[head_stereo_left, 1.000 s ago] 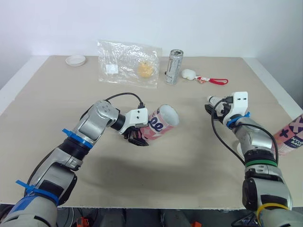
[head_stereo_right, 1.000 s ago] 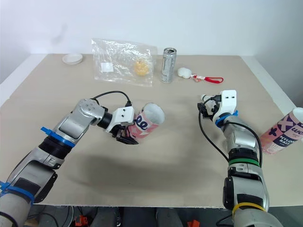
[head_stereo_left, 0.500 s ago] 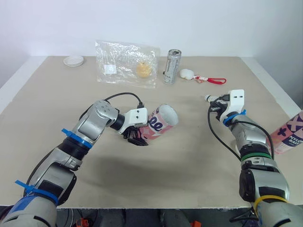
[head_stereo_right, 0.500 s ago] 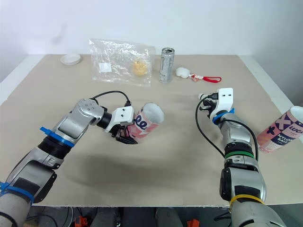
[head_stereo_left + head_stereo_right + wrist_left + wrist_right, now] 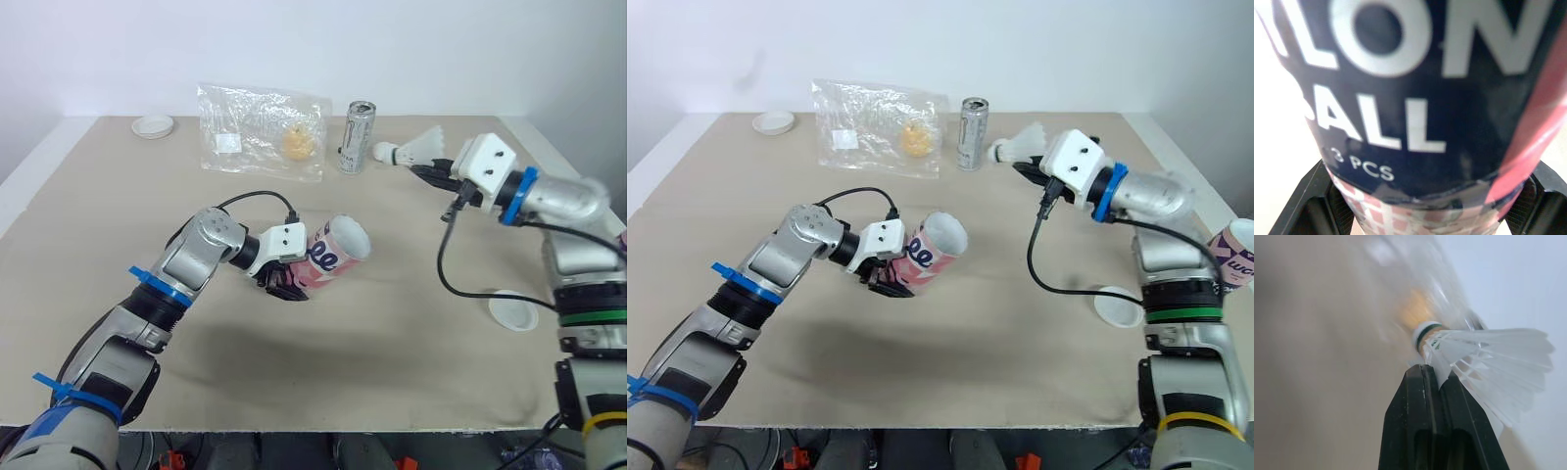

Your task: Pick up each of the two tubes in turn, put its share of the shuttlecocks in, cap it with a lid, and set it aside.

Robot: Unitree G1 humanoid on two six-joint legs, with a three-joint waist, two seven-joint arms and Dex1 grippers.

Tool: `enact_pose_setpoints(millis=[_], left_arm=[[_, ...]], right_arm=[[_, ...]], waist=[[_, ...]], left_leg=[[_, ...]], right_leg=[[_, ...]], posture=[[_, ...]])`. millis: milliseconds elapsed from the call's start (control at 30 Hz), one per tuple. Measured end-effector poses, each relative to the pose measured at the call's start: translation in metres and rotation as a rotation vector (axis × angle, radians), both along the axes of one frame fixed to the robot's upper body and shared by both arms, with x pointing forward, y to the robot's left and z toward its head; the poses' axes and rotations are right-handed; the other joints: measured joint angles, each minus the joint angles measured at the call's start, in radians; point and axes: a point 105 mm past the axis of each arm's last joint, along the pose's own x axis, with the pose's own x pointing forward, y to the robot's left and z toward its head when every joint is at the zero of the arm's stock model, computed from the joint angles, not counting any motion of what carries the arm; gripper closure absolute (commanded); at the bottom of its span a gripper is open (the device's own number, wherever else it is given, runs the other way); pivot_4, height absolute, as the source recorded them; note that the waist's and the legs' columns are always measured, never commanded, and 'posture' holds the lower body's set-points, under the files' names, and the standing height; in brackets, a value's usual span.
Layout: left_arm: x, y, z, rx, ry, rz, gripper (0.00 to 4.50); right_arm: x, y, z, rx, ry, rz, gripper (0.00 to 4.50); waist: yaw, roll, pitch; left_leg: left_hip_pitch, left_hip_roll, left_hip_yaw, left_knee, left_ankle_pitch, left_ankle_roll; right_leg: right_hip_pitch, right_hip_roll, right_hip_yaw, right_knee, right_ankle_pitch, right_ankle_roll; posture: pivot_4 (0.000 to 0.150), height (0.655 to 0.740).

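A pink tube (image 5: 333, 255) with a dark label (image 5: 1415, 88) lies tilted in my left gripper (image 5: 282, 282), which is shut around its lower half; its open mouth faces right. My right gripper (image 5: 423, 172) is raised over the back right of the table, shut on the feather skirt of a white shuttlecock (image 5: 419, 149), cork pointing left (image 5: 1425, 330). The black fingers (image 5: 1415, 396) pinch the feathers (image 5: 1488, 357). A second pink tube (image 5: 1234, 264) stands at the table's right edge. White lids lie at front right (image 5: 513, 309) and back left (image 5: 155, 125).
A clear plastic bag (image 5: 263, 132) with something yellow inside lies at the back. A silver can (image 5: 359, 137) stands beside it, just left of the held shuttlecock. A black cable (image 5: 446, 264) hangs from my right wrist.
My right gripper has closed and swung up from the table toward the back, carrying the shuttlecock. A white lid now shows where that arm was. The left arm and tube are unchanged.
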Motion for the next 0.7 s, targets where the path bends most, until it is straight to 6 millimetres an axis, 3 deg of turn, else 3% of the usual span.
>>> enact_pose_setpoints(millis=[33, 133, 233, 533, 700], left_arm=[[0.0, -0.001, 0.0, -0.002, 0.001, -0.001, 1.16], [0.0, -0.001, 0.0, -0.004, 0.0, -0.003, 1.16], [0.001, -0.003, -0.001, -0.01, -0.002, -0.008, 1.16], [0.0, -0.003, 0.0, -0.011, -0.001, -0.009, 1.16], [0.0, -0.003, 0.0, -0.01, -0.001, -0.008, 1.16]], right_arm=[[-0.02, 0.015, 0.011, -0.039, 0.008, 0.118, 4.43], [-0.033, 0.023, 0.012, -0.073, 0.028, 0.195, 4.43], [-0.064, 0.03, 0.008, -0.27, 0.042, 0.337, 4.43], [-0.082, 0.04, -0.007, -0.349, 0.031, 0.39, 4.43], [-0.082, 0.04, -0.019, -0.373, 0.049, 0.392, 4.43]], waist=[[0.002, 0.0, 0.0], [0.003, 0.0, 0.0], [0.006, 0.0, 0.0], [0.007, 0.0, 0.0], [0.008, 0.0, 0.0]], left_leg=[[0.0, 0.0, -0.001, 0.0, 0.0, 0.0], [0.0, 0.0, -0.001, 0.0, 0.0, 0.0], [0.0, -0.001, 0.0, 0.001, 0.0, 0.0], [0.0, 0.0, 0.0, 0.001, 0.0, 0.0], [0.0, 0.0, 0.0, 0.001, 0.0, 0.0]], right_leg=[[0.0, 0.0, -0.001, 0.0, 0.0, 0.0], [0.001, 0.0, -0.001, 0.0, 0.0, 0.0], [0.0, -0.001, -0.001, 0.0, 0.0, 0.0], [0.0, -0.001, -0.001, 0.0, 0.0, 0.0], [0.0, -0.001, -0.001, 0.0, 0.0, 0.0]], posture=[[0.15, 0.74], [0.15, 0.74], [0.15, 0.74], [0.15, 0.74], [0.15, 0.74]])
